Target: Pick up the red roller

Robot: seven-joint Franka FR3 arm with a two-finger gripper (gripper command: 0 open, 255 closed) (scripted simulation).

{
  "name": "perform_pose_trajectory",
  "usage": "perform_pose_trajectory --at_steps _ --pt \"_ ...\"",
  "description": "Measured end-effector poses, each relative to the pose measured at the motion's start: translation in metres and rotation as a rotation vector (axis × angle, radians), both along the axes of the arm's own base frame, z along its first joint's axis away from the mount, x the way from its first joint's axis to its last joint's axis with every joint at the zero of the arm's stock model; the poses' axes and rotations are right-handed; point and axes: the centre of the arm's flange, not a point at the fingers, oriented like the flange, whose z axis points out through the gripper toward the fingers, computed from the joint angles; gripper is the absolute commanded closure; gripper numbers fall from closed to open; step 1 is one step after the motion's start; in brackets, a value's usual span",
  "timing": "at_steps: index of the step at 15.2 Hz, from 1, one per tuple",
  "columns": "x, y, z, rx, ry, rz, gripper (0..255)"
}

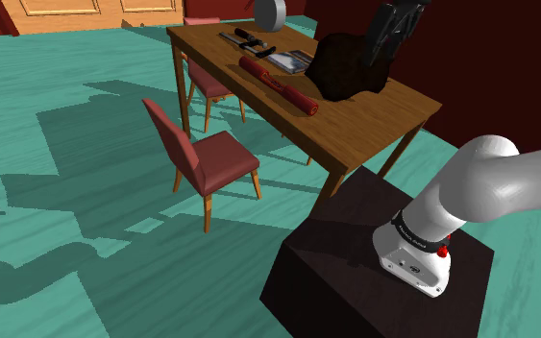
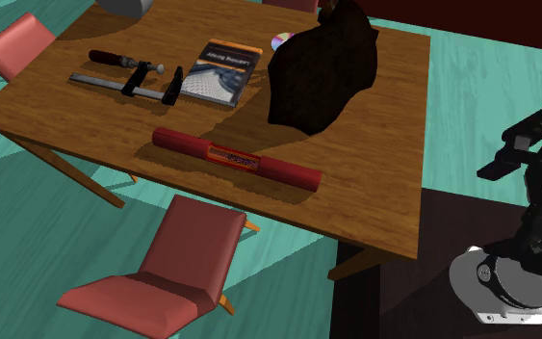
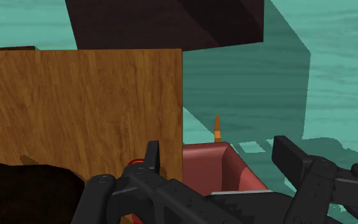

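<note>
The red roller is a long red cylinder with a label band, lying flat on the wooden table near its chair-side edge. In the second exterior view the roller lies in front of a dark bag. My gripper hangs high over the table's end nearest the stand, beside the bag and well away from the roller. It shows at the second exterior view's right edge. In the wrist view the gripper is open, with nothing between its fingers. A sliver of the roller peeps past one finger.
A bar clamp, a book and a disc lie further back on the table. A grey object stands at its far end. A red chair stands along the roller's side. The dark stand is close to the table.
</note>
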Motion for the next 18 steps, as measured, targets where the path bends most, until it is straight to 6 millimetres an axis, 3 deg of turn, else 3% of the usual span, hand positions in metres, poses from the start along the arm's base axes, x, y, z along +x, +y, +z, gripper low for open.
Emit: perform_pose_trajectory --at_steps 2,5,18 --pt "0.004 -0.002 -0.002 0.001 0.0 0.001 0" --pt "0.032 -0.014 -0.019 0.006 0.002 0.009 0" --pt "0.171 -0.08 -0.101 0.029 0.006 0.048 0"
